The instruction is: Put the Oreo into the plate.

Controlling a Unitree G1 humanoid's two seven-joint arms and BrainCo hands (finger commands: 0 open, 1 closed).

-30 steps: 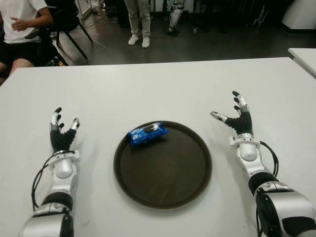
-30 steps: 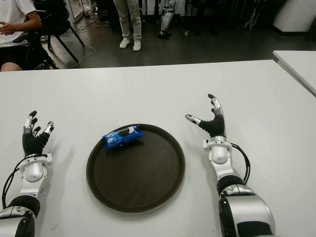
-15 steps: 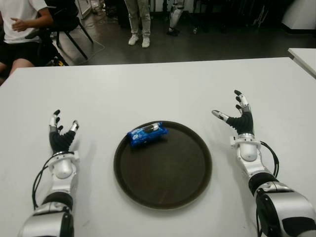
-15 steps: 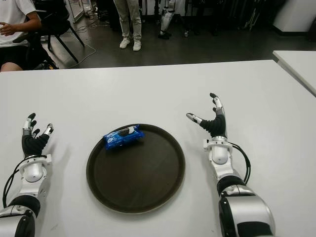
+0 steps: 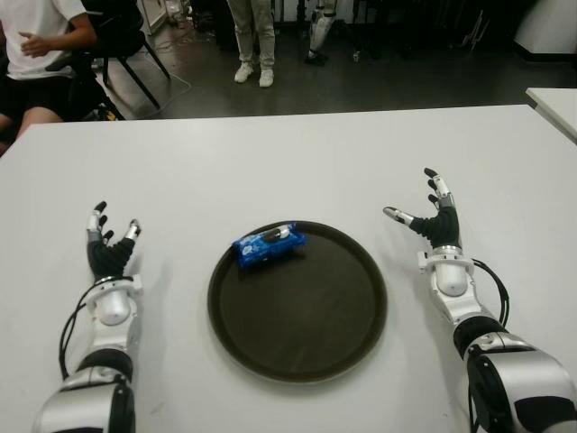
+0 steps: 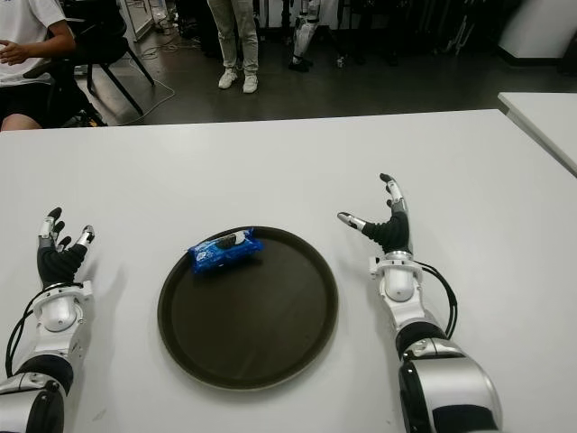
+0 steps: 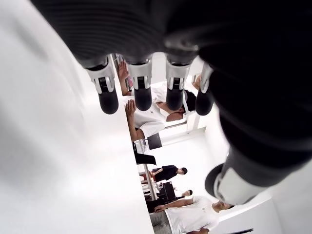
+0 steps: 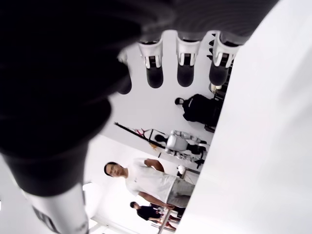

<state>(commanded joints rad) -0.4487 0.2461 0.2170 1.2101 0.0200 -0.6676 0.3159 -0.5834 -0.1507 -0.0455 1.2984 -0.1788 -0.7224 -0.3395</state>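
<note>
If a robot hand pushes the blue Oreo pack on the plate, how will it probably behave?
The Oreo pack looks small and flat, so it is probably light and would slide rather than roll. Its glossy wrapper may be slippery and crinkle under the fingers. It lies at the rim of the plate, so a push outward might move it onto the table.

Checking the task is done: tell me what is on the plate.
One blue Oreo pack lies on the dark plate, near its far-left rim. The rest is bare; under the pack is hidden.

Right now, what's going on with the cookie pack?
Both hands open, left hand and right hand flanking the plate. Oreo lies on its far-left rim. Nothing blocking.
</note>
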